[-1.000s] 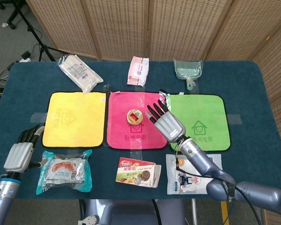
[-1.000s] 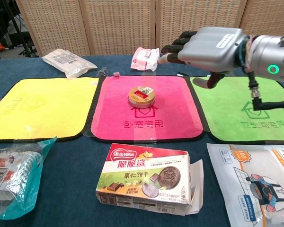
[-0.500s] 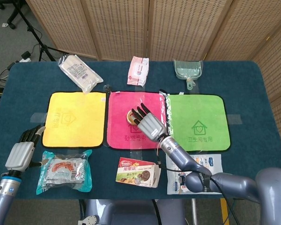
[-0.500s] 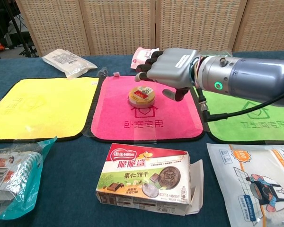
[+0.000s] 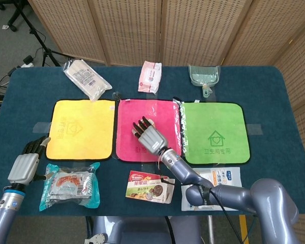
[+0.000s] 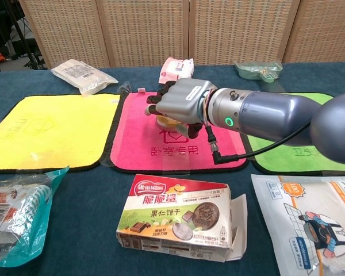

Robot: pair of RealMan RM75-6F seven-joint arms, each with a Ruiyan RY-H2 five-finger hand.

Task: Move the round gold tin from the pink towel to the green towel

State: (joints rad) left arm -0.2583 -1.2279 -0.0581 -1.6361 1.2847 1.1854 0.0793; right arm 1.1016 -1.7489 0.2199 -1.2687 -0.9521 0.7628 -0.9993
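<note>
Right now my right hand sits over the round gold tin on the pink towel, fingers draped over it; I cannot tell whether they grasp it. The tin is mostly hidden beneath. The green towel lies just beside. My left hand rests near the table edge, its fingers hard to read.
</note>
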